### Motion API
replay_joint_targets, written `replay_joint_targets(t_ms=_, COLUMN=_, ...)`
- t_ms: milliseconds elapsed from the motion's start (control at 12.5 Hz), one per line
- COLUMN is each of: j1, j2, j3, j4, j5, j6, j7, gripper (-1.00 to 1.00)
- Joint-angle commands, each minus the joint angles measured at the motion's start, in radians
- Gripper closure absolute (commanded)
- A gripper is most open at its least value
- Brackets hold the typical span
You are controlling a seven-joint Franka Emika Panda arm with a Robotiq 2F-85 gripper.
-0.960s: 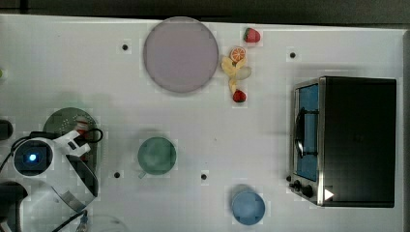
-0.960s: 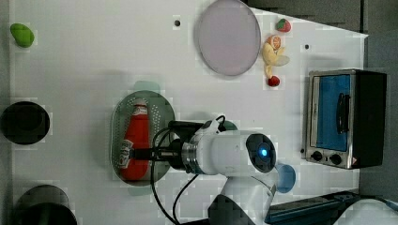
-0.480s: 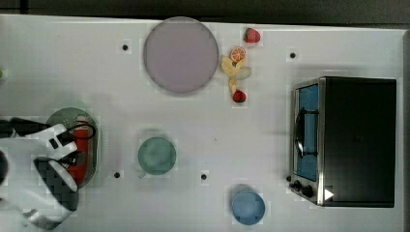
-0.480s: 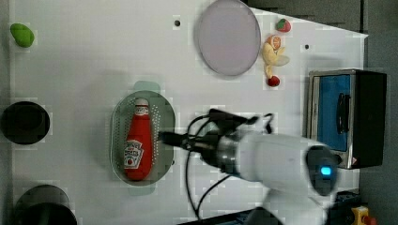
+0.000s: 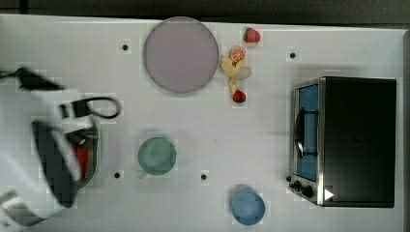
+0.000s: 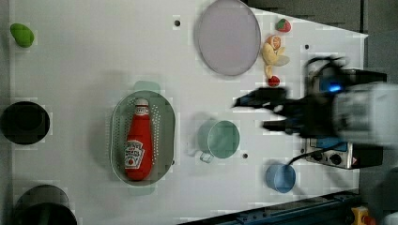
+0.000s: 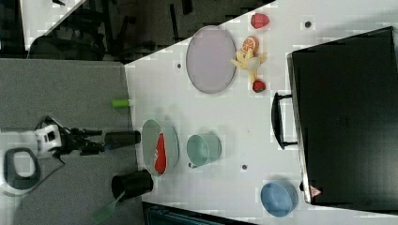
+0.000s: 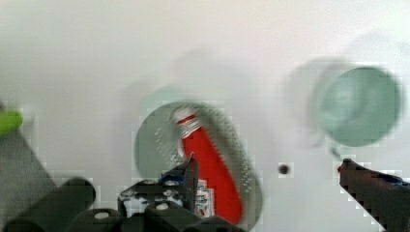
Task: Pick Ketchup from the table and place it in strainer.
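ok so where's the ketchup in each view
Top view: ketchup at the top view's left edge, a red sliver beside the arm, in the strainer.
Left view: lying in the strainer, left of centre, cap up.
Right view: red strip in the strainer at the table's near-left edge.
Wrist view: low centre, in the strainer, past the claw.
Shared landmark: the green cup, next to the strainer.

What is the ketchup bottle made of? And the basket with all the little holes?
The Ketchup bottle looks like smooth red plastic, a bit shiny, with a paper-like white-and-dark label. The strainer it lies in looks like pale green plastic too: thin walls, a matte look and rows of tiny punched holes. I can't be fully sure from looks alone.
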Motion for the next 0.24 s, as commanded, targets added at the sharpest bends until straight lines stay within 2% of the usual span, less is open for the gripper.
replay_joint_targets(t_ms=80, j1=-0.113, j2=-0.040, j3=-0.135, j4=0.123, j5=0.018, j6=-0.174, j7=0.025, gripper=-1.00)
replay_joint_targets(t_ms=240, j1=-0.122, j2=-0.056, j3=-0.235, j4=0.192, j5=0.017, j6=-0.266, j7=-0.021, gripper=-1.00)
